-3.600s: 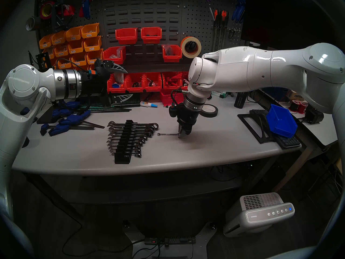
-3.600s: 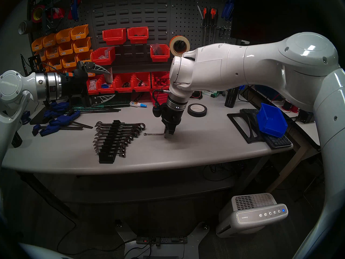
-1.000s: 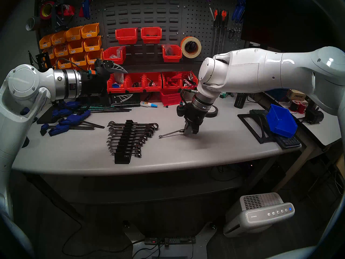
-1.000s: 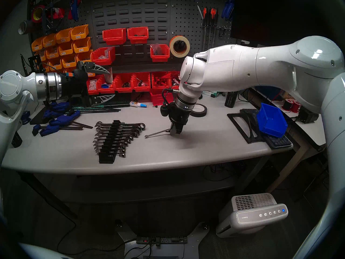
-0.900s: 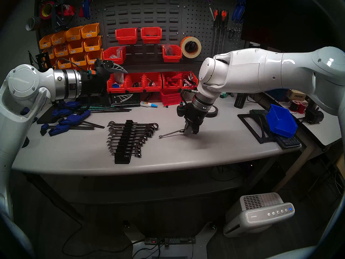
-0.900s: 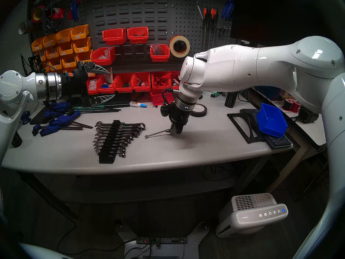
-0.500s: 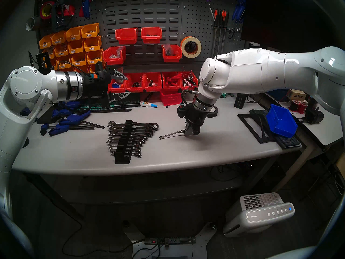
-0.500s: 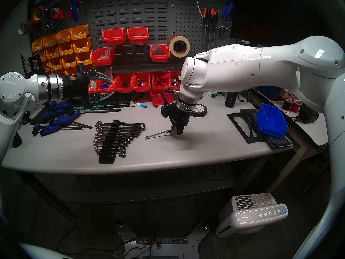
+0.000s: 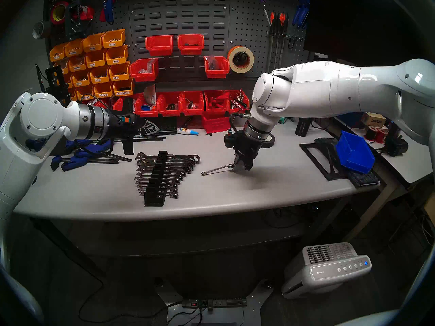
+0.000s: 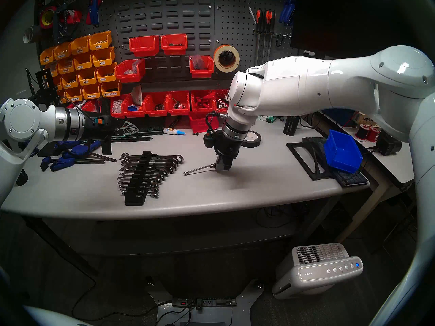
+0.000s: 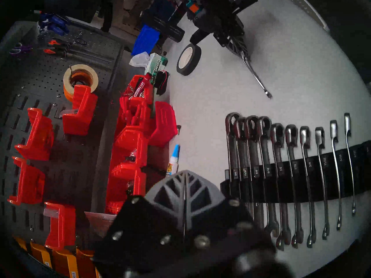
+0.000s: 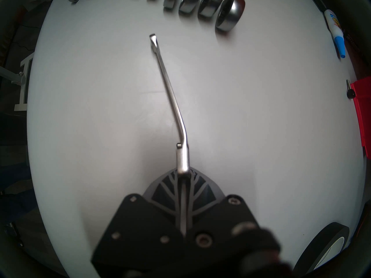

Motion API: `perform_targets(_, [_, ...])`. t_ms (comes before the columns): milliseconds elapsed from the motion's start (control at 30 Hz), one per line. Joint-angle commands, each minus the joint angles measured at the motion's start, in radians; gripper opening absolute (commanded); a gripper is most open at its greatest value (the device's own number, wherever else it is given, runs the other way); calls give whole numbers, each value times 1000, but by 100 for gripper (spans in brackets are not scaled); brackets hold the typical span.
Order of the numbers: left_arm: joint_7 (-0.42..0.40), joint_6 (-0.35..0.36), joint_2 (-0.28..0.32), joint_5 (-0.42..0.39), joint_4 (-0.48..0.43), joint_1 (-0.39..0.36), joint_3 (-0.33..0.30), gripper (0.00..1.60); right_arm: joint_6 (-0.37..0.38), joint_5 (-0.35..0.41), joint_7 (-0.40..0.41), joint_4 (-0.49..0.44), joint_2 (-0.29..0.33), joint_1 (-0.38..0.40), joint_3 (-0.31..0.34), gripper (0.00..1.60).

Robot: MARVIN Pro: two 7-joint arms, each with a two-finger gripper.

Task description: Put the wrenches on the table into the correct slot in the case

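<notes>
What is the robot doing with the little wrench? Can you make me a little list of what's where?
small wrench: one end pinched by the right gripper, far end tilted down toward the table
right gripper: shut on the small wrench
left gripper: shut, holding nothing, up in the air near the red bins
rack: black, on the table, rows of wrenches in it, nearest slot looks empty
black tape roll: on the table behind the right gripper
</notes>
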Motion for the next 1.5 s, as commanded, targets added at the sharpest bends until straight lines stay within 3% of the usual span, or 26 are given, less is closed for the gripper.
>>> perform_targets(0, [-27, -13, 31, 42, 39, -31, 47, 0, -5, -2, -2, 13, -12, -12, -1, 0])
perform_targets(367, [-94, -47, 28, 80, 92, -66, 126, 0, -10, 0, 13, 33, -21, -21, -2, 0])
perform_targets(1000, [-135, -59, -12, 83, 93, -93, 158, 0, -11, 2, 19, 39, -18, -19, -10, 0])
perform_targets(1467, [-109, -50, -57, 124, 104, -108, 174, 0, -14, 0, 16, 17, 0, -10, -16, 0])
